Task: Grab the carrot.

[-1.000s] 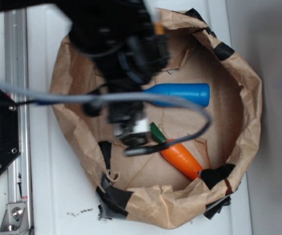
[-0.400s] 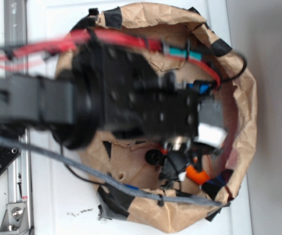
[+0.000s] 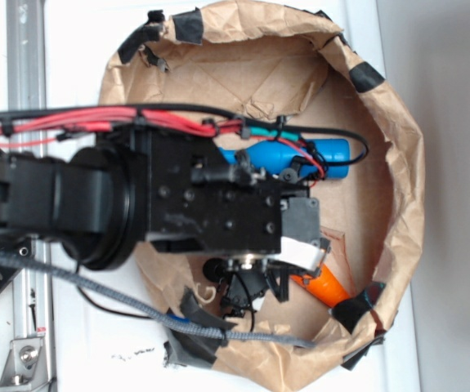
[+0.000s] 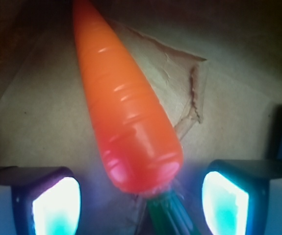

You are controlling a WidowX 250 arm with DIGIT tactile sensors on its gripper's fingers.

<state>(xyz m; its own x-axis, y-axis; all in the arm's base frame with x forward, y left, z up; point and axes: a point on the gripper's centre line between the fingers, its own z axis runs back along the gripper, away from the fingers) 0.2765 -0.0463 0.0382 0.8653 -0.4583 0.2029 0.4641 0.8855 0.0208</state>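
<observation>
My gripper [image 4: 141, 198], jaws wide, straddles the carrot [image 4: 126, 122] lying on the paper bag [image 3: 398, 147] floor: approach stage, next I descend and close near its stem

Claw [image 4: 141, 200] low, fingers [image 4: 55, 205] apart (unclosed).

The exterior view is evenly bright, slightly soft, with the white table [image 3: 79, 57] near overexposure. The wrist view is dim and vignetted at its corners; the fingertips [image 4: 224, 205] glow with blown-out cyan glare, and the close carrot [image 4: 126, 117] looks soft with glossy highlights.
</observation>
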